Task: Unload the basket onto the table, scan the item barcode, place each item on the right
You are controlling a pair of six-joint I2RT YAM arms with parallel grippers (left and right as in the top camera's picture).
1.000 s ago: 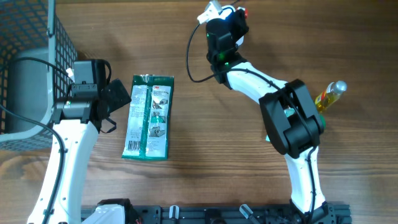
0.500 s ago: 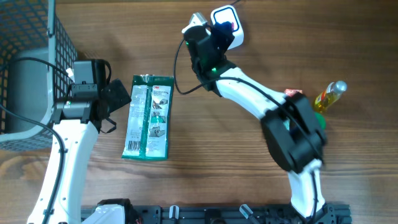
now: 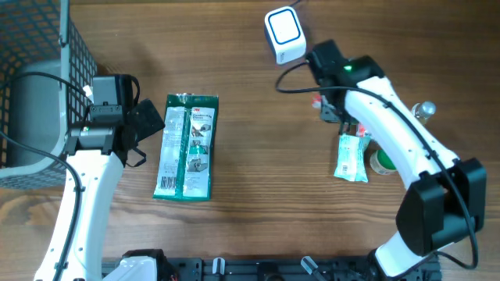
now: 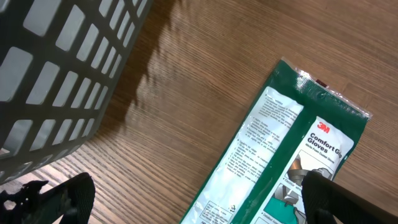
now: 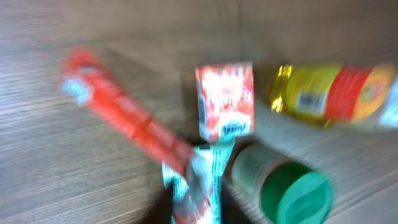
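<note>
Left claw: the left gripper (image 3: 148, 126) is spread wide, just left of the packet.
Right claw: the right gripper (image 3: 331, 111) hangs over the right-hand cluster; its view is too blurred to tell the gap.
Task item: green plastic glove packet (image 3: 186, 147), flat on the wooden table (image 3: 258, 203), left of centre.
Scanner: white square scanner (image 3: 283, 34), far centre, apart from both claws.
Right cluster: small teal sachet (image 3: 351, 158), green-lidded jar (image 5: 292, 196), yellow bottle (image 5: 336, 93), close together.
Basket: grey plastic basket (image 3: 43, 47), far left.

We see a mock shop checkout. A plastic basket (image 3: 35, 31), white scanner (image 3: 284, 34) and pack of gloves (image 3: 186, 147) share a wooden table (image 3: 258, 179).
</note>
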